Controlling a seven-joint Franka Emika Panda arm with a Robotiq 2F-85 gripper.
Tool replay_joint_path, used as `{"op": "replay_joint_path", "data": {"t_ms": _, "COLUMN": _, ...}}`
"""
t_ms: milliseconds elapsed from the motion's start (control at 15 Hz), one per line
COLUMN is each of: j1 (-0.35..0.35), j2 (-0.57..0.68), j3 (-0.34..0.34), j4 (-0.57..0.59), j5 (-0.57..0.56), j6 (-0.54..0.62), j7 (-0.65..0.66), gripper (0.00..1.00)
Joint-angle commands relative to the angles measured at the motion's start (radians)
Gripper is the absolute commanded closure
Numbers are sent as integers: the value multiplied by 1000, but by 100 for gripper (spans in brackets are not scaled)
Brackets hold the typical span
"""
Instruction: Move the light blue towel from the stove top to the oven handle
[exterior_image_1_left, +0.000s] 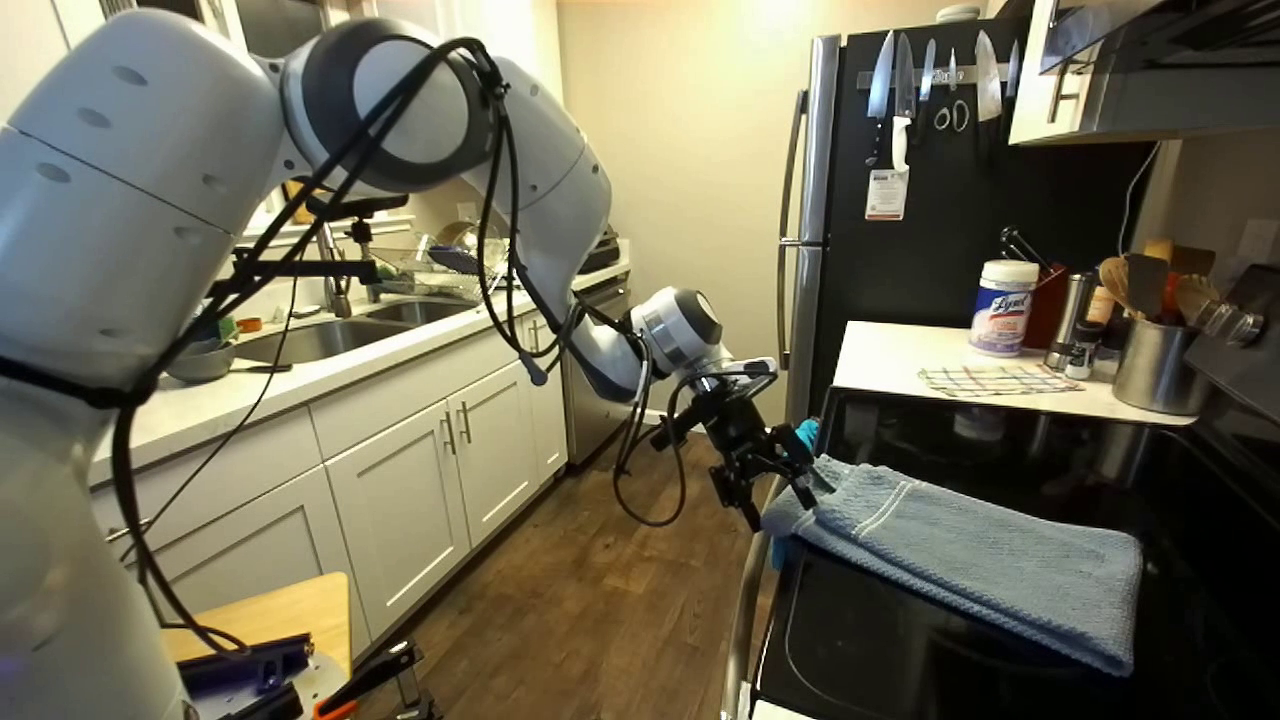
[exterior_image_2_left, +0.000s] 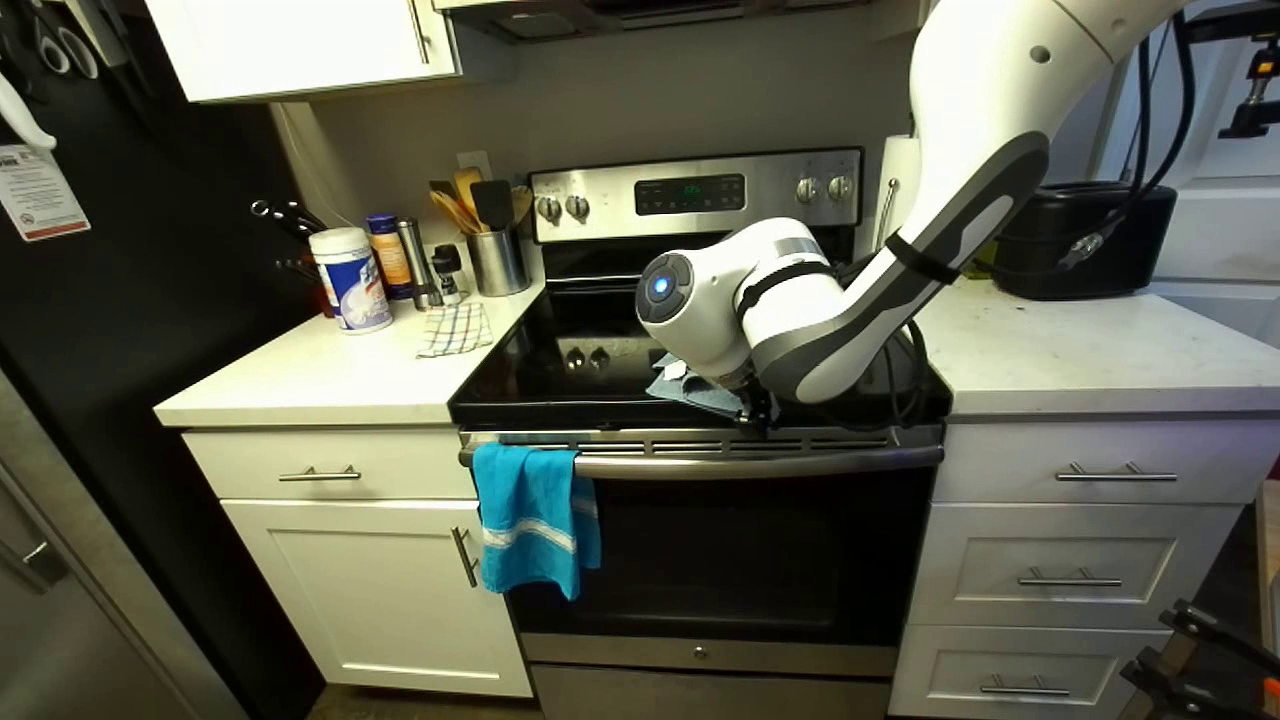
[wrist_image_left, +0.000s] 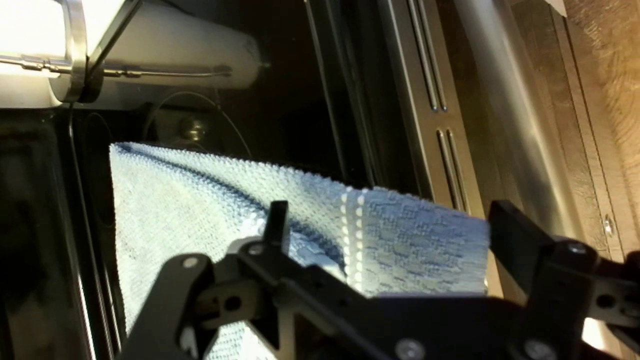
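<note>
The light blue towel (exterior_image_1_left: 985, 565) lies folded on the black glass stove top (exterior_image_1_left: 880, 650), its striped end reaching the front edge. It also shows in the wrist view (wrist_image_left: 415, 240), and only partly in an exterior view (exterior_image_2_left: 700, 393), where the arm covers the rest. My gripper (exterior_image_1_left: 785, 505) is open at this striped end. In the wrist view, its fingers (wrist_image_left: 389, 215) stand wide apart, one over the towel and one just past its end edge. I cannot tell whether they touch the cloth. The silvery oven handle (exterior_image_2_left: 760, 466) runs below the stove's front edge.
A bright blue towel (exterior_image_2_left: 530, 520) hangs on the handle's end nearer the fridge (exterior_image_1_left: 960, 230). A Lysol tub (exterior_image_1_left: 1003, 308), a utensil holder (exterior_image_1_left: 1160, 368) and a checked cloth (exterior_image_2_left: 455, 330) are on the counter beside the stove. A black toaster (exterior_image_2_left: 1085, 240) stands on the opposite counter.
</note>
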Motion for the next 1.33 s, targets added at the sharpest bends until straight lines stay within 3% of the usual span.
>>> {"op": "replay_joint_path", "data": {"t_ms": 0, "j1": -8, "j2": -11, "j3": 14, "j4": -31, "j5": -9, "j6": 37, "j7": -33, "gripper": 0}}
{"op": "replay_joint_path", "data": {"t_ms": 467, "j1": 14, "j2": -5, "j3": -2, "j4": -13, "j5": -44, "j6": 43, "j7": 24, "gripper": 0}}
{"op": "replay_joint_path", "data": {"t_ms": 867, "j1": 33, "j2": 11, "j3": -8, "j4": 19, "j5": -187, "j6": 37, "j7": 79, "gripper": 0}}
{"op": "replay_joint_path", "data": {"t_ms": 1267, "j1": 18, "j2": 58, "j3": 11, "j4": 52, "j5": -228, "j6": 38, "j7": 85, "gripper": 0}}
